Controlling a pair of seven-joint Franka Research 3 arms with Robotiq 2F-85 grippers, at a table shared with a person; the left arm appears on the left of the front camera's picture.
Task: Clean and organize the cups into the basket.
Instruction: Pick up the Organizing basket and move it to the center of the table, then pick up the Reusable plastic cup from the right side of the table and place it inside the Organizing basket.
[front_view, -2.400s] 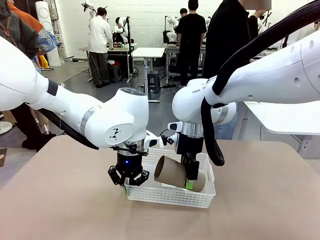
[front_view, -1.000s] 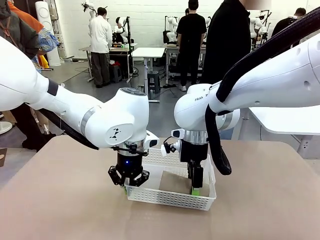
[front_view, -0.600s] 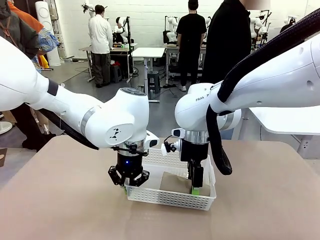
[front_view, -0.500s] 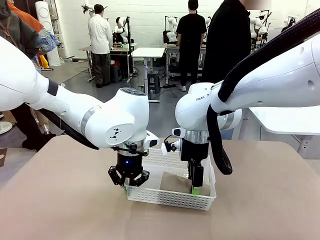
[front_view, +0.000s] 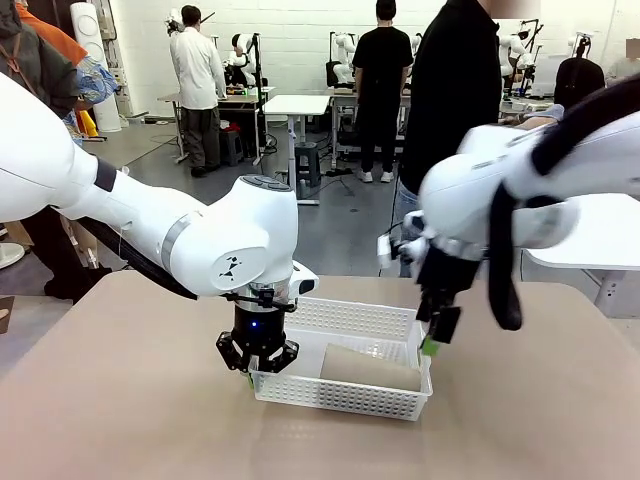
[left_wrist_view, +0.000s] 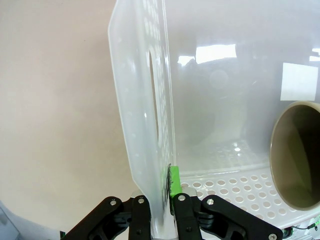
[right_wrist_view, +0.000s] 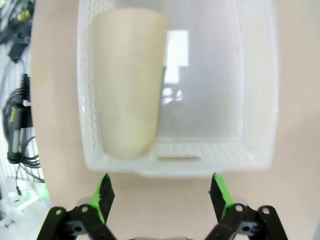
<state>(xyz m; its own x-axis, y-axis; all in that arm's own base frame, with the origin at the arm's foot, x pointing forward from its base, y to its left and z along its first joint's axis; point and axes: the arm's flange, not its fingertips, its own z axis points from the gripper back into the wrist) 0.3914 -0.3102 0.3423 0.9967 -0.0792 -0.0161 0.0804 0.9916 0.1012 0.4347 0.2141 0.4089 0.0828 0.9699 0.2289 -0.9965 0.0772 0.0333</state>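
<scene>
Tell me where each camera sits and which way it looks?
Front: between the left arm and right arm, both showing, looking across the table at a person.
Left wrist: on the left arm, looking along the left gripper, shut on the basket wall.
Right wrist: on the right arm, looking down past the open right gripper into the basket.
Shared: all three show the basket and the beige cup lying in it.

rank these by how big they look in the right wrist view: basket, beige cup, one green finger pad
1. basket
2. beige cup
3. green pad, smallest even though it is nearest the camera
</scene>
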